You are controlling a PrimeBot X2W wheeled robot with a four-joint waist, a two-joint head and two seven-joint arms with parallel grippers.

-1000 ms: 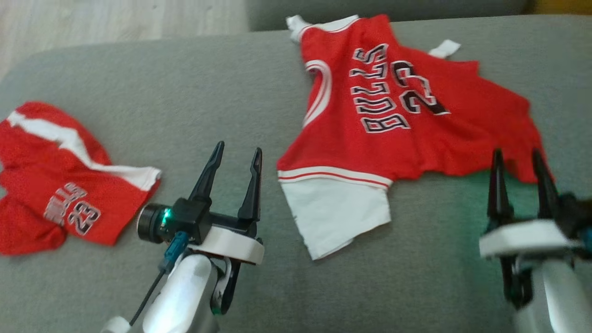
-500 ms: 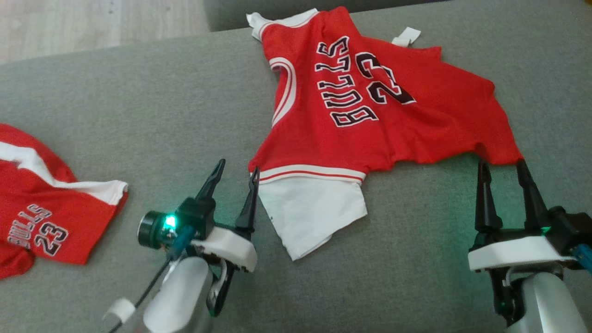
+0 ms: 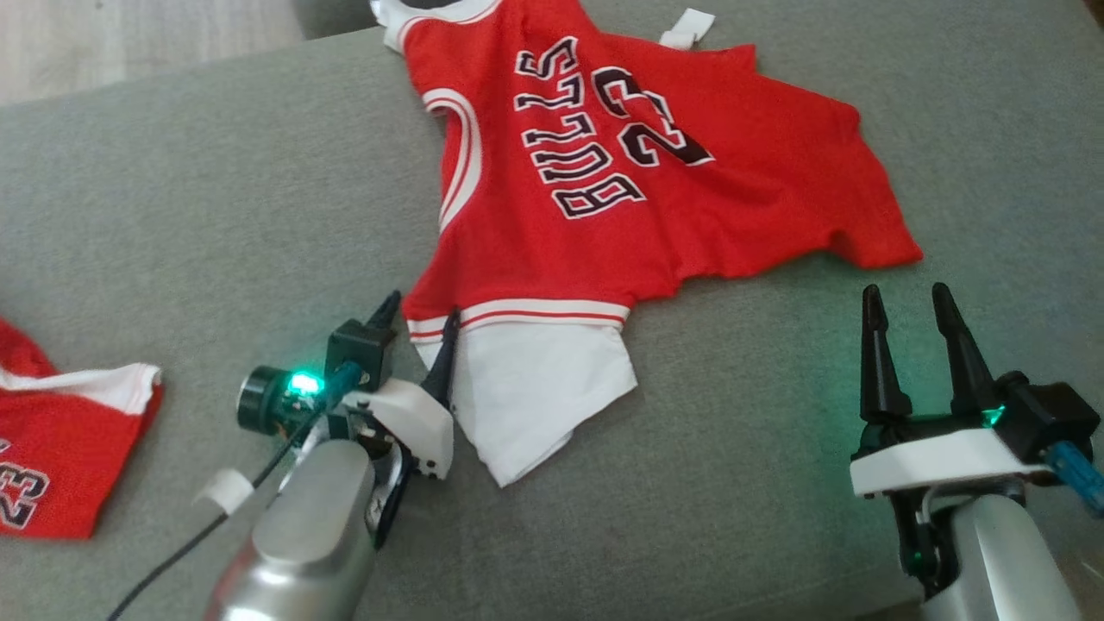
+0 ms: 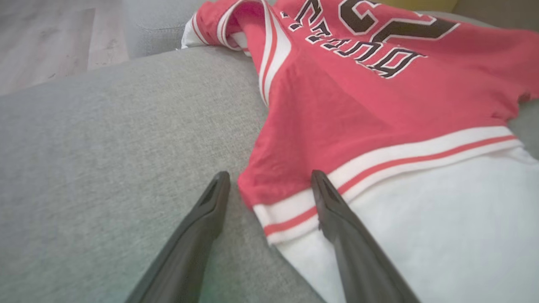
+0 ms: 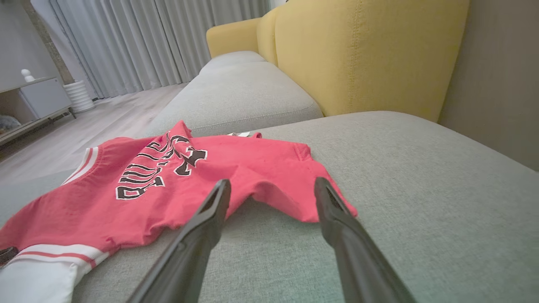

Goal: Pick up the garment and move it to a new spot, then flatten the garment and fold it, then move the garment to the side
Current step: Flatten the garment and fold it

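The red basketball shirt (image 3: pixel 604 198) with white trim and black "BULLS 23" letters is lying spread on the grey cloth sofa seat (image 3: pixel 216 198), in the upper middle of the head view. The left gripper (image 3: pixel 421 308) is sitting open at the shirt's lower left corner, one finger on each side of its striped edge, gripping nothing. The right gripper (image 3: pixel 906 291) is hovering open at the lower right, just below the shirt's red corner, and a pair of red shorts (image 3: pixel 60 457) is lying at the left edge.
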